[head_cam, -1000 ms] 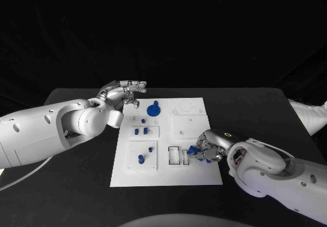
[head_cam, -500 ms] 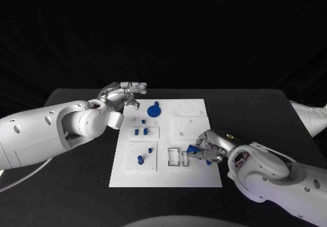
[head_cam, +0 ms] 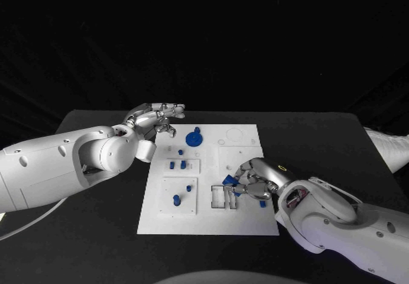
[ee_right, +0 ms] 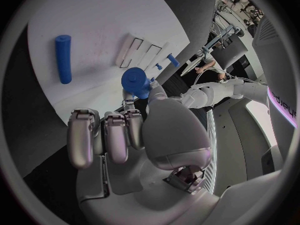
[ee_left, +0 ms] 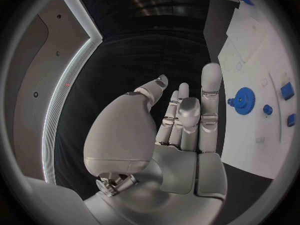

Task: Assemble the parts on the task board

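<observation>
From the head camera I saw the flat white rectangular task board (head_cam: 239,222) mid-table, and my right hand (head_cam: 256,180) pinched a small blue plastic part (head_cam: 229,179) just above the two upright slots (head_cam: 224,196). My left hand (head_cam: 158,118) hovered off the board's far left corner, fingers loose, grasping nothing. Left wrist: fingers (ee_left: 210,92) straight, blue toothed gear (ee_left: 242,101) flat beside them. Right wrist: the pinched part (ee_right: 134,81) jutted from the fingertips towards the board; its long axis I couldn't tell. A blue cylindrical peg (ee_right: 63,58) lay flat.

A robotics lab: black-draped table (head_cam: 102,177), white task board (head_cam: 247,222), equipment stands (ee_right: 219,37).
</observation>
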Motion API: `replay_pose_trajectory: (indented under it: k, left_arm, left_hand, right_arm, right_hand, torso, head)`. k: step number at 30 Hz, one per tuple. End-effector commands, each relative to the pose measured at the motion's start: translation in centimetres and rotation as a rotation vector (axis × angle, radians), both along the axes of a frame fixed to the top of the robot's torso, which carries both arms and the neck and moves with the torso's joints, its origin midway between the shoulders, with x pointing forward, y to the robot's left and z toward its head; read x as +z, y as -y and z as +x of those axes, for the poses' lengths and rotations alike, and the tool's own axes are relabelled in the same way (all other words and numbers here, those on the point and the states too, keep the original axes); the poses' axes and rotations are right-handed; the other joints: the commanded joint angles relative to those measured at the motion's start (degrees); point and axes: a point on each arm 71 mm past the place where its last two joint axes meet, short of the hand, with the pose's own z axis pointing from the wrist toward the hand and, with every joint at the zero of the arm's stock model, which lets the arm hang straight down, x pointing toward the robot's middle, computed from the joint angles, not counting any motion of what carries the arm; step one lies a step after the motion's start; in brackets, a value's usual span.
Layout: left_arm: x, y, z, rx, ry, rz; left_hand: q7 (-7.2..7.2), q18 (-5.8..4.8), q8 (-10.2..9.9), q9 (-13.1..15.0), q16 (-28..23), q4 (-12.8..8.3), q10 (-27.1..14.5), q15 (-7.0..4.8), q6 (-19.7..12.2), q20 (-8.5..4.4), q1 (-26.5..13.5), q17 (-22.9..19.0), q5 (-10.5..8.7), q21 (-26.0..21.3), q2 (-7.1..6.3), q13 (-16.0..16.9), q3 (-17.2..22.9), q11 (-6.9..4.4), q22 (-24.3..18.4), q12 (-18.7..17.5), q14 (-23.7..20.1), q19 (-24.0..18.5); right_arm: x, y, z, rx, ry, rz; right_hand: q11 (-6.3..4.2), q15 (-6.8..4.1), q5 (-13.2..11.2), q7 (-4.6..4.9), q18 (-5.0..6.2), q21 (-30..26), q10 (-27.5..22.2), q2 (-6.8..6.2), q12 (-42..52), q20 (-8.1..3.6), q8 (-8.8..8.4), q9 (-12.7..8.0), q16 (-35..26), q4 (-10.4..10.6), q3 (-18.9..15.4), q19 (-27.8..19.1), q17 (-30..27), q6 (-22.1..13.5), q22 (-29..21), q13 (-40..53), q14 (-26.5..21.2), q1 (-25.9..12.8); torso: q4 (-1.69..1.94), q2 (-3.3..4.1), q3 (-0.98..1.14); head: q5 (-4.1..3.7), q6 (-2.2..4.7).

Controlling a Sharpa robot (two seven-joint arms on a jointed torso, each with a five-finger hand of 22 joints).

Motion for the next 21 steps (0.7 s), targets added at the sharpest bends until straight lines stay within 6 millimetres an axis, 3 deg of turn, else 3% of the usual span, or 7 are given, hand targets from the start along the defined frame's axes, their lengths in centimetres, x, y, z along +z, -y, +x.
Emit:
replay_pose_trajectory:
  k: [1,21]
  left_arm:
    - [0.1,0.3,0.0,-0.021,0.009,-0.007]
    - [0.1,0.4,0.0,-0.023,0.009,-0.008]
  left_hand:
    - [-0.04,0.96,0.4,0.1,-0.1,-0.1,-0.5,0.15,-0.5,0.08,0.4,-0.1,0.2,-0.3,0.31,0.1,-0.3,0.06,-0.1,0.1,-0.4,-0.2]
    - [-0.04,0.96,0.4,0.1,-0.1,-0.1,-0.5,0.15,-0.5,0.08,0.4,-0.1,0.2,-0.3,0.31,0.1,-0.3,0.06,-0.1,0.1,-0.4,-0.2]
  right_arm:
    - [-0.5,-0.5,0.0,0.021,-0.052,-0.019]
    - [-1.6,-2.7,0.0,0.036,-0.141,-0.136]
  right_hand:
    - [-0.61,-0.47,0.4,-3.26,-0.86,0.2,1.1,1.11,-0.2,-0.48,0.28,1.5,0.2,0.4,0.1,1.4,13.6,3.7,2.8,7.0,5.7,0.3]
    - [-1.98,-1.64,0.8,-4.77,-0.93,0.3,2.9,2.85,2.0,-1.55,2.09,3.6,-0.1,1.7,0.4,1.5,13.1,6.7,3.2,9.4,5.6,-3.8]
  torso:
    - [0.1,0.14,0.01]
    - [0.29,0.31,-0.11]
  head:
    - [0.04,0.03]
    - [0.11,-0.19]
